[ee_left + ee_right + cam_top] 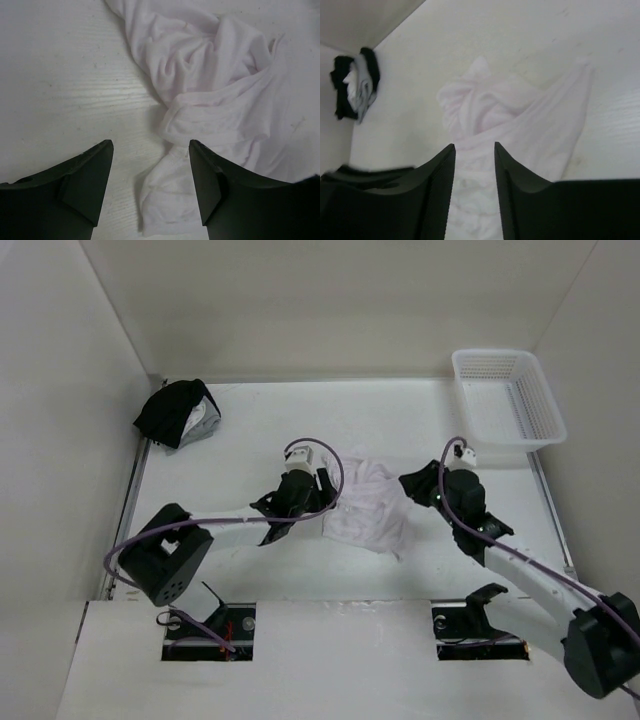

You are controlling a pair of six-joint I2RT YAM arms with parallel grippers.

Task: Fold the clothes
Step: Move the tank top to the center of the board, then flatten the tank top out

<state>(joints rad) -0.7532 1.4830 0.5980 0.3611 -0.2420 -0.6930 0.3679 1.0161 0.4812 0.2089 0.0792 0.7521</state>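
Clothes: seemingly pinkish, wrist views only.

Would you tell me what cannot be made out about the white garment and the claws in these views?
- Left wrist view: the garment runs past the top edge, and a finger of the left claw covers its near part.
- Right wrist view: the right claw fingers cover the near cloth; whether they pinch it is unclear.
- Top view: both claws' fingertips are too small and dark to separate.

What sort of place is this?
Probably a lab test cell: a white table boxed in by bare white walls, with a white garment, a plastic basket and a dark cloth bundle.
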